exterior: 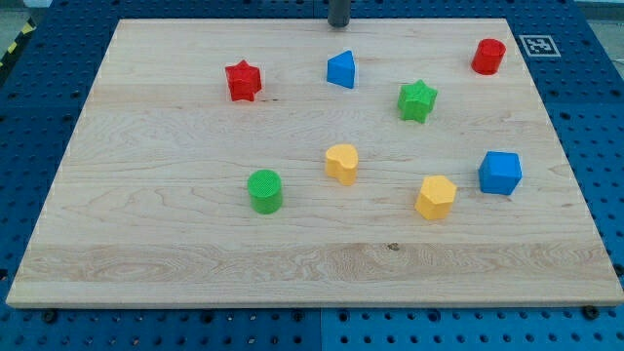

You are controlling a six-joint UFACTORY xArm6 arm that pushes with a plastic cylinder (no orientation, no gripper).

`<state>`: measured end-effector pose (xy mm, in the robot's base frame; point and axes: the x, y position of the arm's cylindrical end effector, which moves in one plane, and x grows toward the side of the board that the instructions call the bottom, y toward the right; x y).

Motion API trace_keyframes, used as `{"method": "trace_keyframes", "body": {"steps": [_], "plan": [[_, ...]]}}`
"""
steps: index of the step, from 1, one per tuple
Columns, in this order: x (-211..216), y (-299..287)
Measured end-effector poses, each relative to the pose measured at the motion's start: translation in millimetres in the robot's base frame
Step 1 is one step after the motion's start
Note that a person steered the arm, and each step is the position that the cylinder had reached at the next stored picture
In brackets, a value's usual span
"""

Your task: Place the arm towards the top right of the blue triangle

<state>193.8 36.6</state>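
My tip (338, 24) ends a short, dark grey, smooth, round rod.

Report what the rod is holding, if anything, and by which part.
Nothing is held. My tip stands free at the view's top, just above the blue triangle, touching no block.

Bright, even light falls from overhead — the wooden board (312, 253) shows no glare, and its grain reads crisply from edge to edge. Each block casts only a small, soft shadow at its base. Focus holds into the corners — the board's side edges splay outward toward the view's bottom.
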Motion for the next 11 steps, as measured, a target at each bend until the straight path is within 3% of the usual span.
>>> {"method": "trace_keyframes", "body": {"steps": [3, 11], "plan": [[41, 27], [42, 54]]}}
